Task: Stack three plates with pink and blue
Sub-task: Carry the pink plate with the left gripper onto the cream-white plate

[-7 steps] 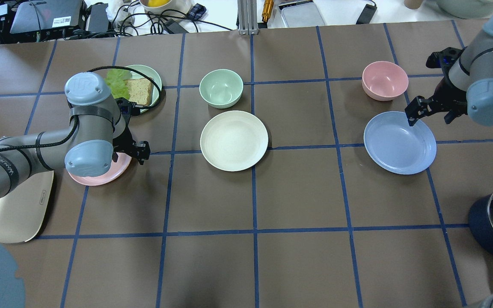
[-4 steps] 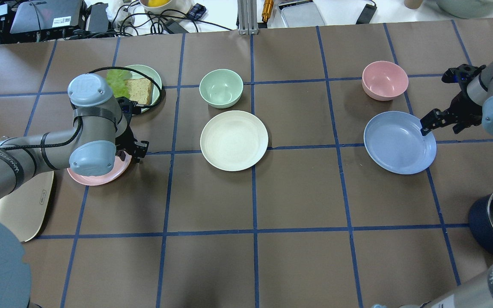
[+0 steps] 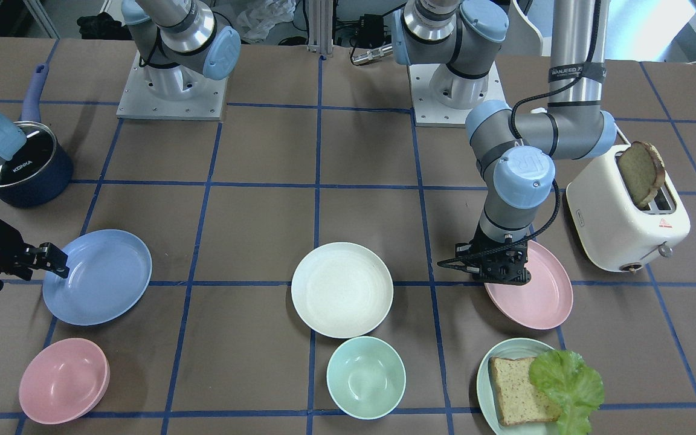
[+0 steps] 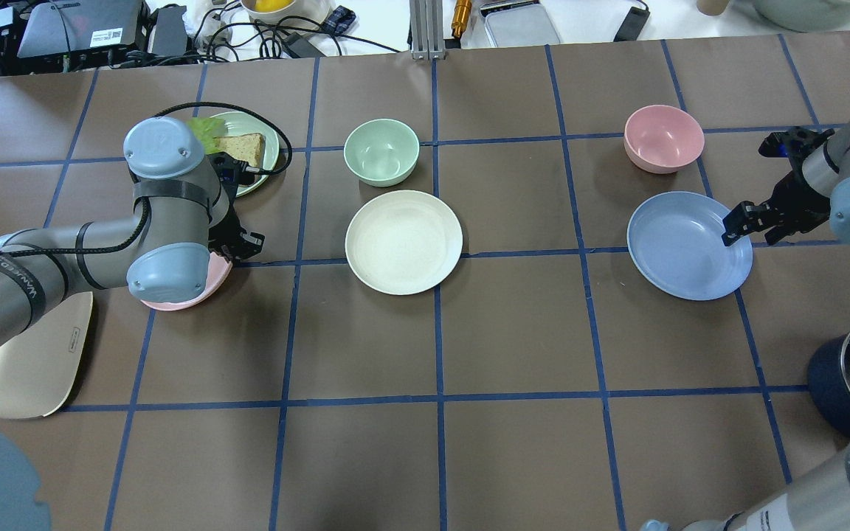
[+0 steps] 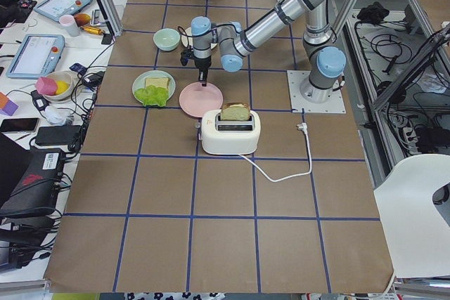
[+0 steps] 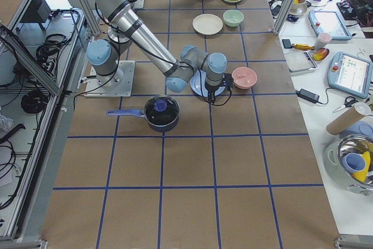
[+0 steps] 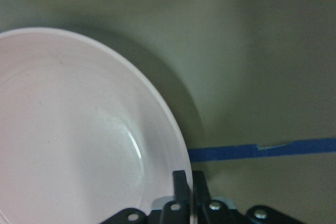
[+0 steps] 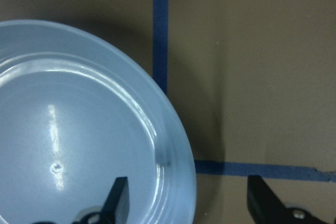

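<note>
on the left wrist camera i see the left gripper (image 7: pixel 187 174) with its fingers (image 7: pixel 180 182) clenched thin on the rim of the pink plate (image 7: pixel 79 129), one finger inside the rim and one outside, just above a blue tape line. a broad shadow runs along that rim on the counter (image 4: pixel 513 339), but i can't tell whether the plate is clear of the surface. from the front the pink plate sits between the white toaster (image 3: pixel 620 226) and the cream plate (image 4: pixel 403 242), with the pale green plate (image 3: pixel 486 377) of bread and lettuce just beside it. the cream plate lies flat in the middle of the counter, untouched, with the mint bowl (image 4: pixel 381 151) just beyond it. on the robot's right side the blue plate (image 4: pixel 679 247) lies flat, well apart from the other two plates. the right gripper (image 8: pixel 189 190) is released, fingers spread wide astride the blue plate's outer rim: one finger over the plate's inside, the other out over the bare counter. the pink bowl (image 4: pixel 663 138) stands near the blue plate, and a dark blue saucepan (image 3: pixel 28 172) sits near the robot's side of it.
</note>
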Available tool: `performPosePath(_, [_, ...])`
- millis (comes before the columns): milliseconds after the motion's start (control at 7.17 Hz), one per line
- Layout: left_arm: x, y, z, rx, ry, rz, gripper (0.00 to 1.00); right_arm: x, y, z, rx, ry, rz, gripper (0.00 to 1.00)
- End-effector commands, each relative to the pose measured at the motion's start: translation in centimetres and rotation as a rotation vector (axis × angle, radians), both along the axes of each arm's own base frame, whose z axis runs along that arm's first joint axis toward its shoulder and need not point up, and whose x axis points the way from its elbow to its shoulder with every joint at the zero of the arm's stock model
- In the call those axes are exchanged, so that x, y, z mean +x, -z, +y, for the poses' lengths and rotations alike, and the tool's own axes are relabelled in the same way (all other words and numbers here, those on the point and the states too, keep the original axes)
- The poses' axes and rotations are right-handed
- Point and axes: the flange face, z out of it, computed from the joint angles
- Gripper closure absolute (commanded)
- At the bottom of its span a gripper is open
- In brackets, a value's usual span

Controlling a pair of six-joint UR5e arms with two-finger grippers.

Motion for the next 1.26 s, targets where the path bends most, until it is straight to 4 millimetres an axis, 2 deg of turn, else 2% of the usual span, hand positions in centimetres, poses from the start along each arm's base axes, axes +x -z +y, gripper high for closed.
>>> performPosePath(0, [-6.1, -4.5, -0.3, -0.029, 0.030, -0.021, 1.00, -1.0, 0.7, 0.8, 0.036, 0.020, -0.031, 0.74])
performPosePath(140, [-9.6, -6.0, -0.8, -0.045, 0.016, -0.005, 1.00, -1.3, 0.6, 0.9, 0.028, 0.041, -0.093, 0.78])
performPosePath(279, [-13.0, -7.2, -1.5, -0.067, -0.025, 0.009, 1.00, -1.1, 0.0, 0.8, 0.022, 0.038, -0.104, 0.89])
performPosePath(558, [-17.6, -9.0, -1.5, -0.039, -0.028, 0.023, 1.00, -1.2, 0.0, 0.8, 0.018, 0.033, -0.104, 1.00])
performPosePath(698, [-21.3, -9.0, -1.4, -0.052, -0.060, 0.058, 1.00, -1.5, -1.5, 0.2, -0.005, 0.029, -0.090, 1.00])
performPosePath(977, [-28.5, -7.6, -0.6, -0.062, -0.070, 0.077, 1.00, -2.0, -6.6, -1.1, 0.012, 0.026, -0.093, 1.00])
performPosePath(1116, [-31.1, -6.1, -0.6, -0.060, -0.094, 0.081, 1.00, -2.3, -7.8, -1.7, 0.014, 0.026, -0.092, 1.00])
